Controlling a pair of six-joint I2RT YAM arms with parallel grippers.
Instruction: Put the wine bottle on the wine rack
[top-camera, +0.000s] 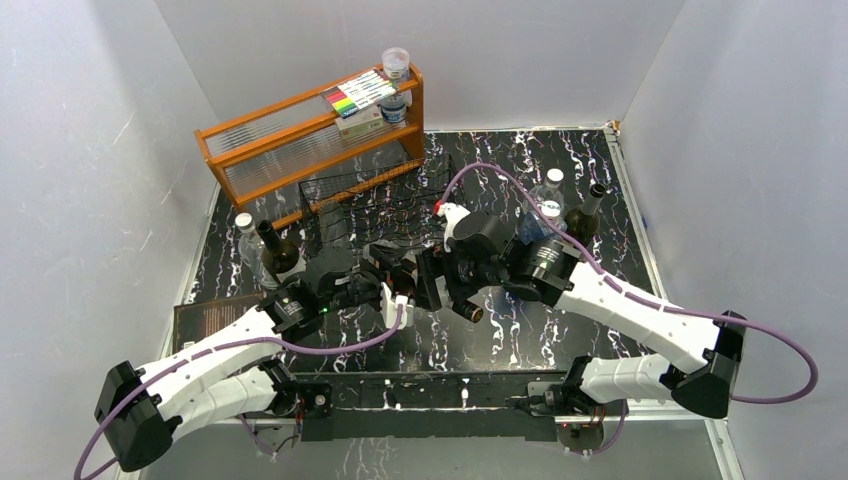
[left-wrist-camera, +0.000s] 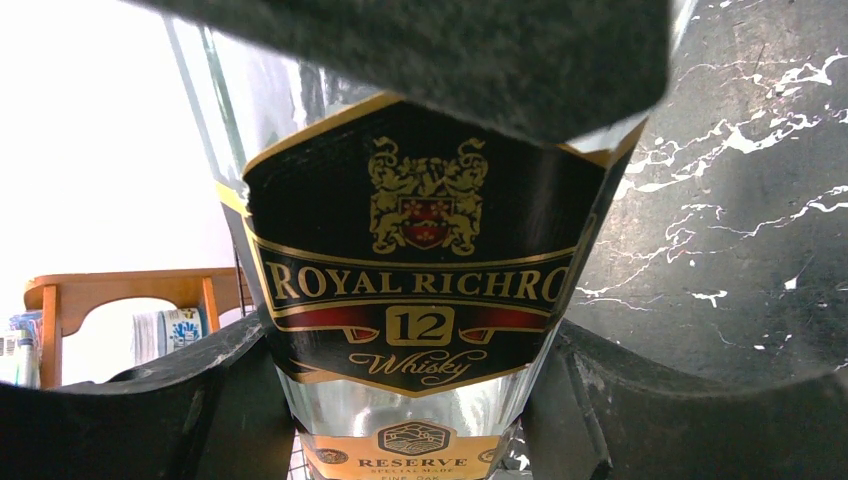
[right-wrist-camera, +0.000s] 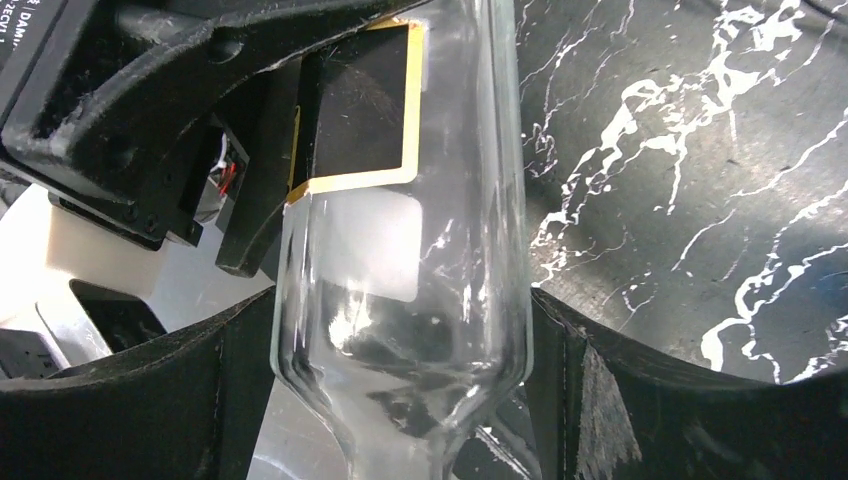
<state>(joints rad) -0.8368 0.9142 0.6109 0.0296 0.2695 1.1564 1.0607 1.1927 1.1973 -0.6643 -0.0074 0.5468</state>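
Looking down from above, the left claw (top-camera: 398, 283) and the right claw (top-camera: 432, 280) meet nose to nose over the black, white-veined marble counter (top-camera: 520, 340). They are just in front of the low black wire wine rack (top-camera: 370, 205), which stands before an orange wooden shelf (top-camera: 310, 130). What the claws share is hidden under their own bodies. From the left wrist, it proves to be a clear glass wine bottle with a black-and-gold label (left-wrist-camera: 420, 300), and it fills the frame. The left claw's dark fingers (left-wrist-camera: 200, 400) sit about half open against both flanks of the labelled body, which looks like a firm hold. A blurred dark shape crosses the top of the bottle, too soft to name. From the right wrist, the bottle's bare shoulder and the start of its neck run between the right claw's fingers (right-wrist-camera: 170, 400). They flank the glass very closely on both sides. Whether they pinch it or stand a hair clear I cannot tell. The left claw shows at upper left, clamped over the label. This reads as a handover near the rack, with the bottle not yet in a cradle. Next, the right claw would need to back off along the neck without nudging it. The left would then have to carry the bottle over the wires and lower it lengthwise into one wavy cradle. Smooth glass held by one claw could tip.
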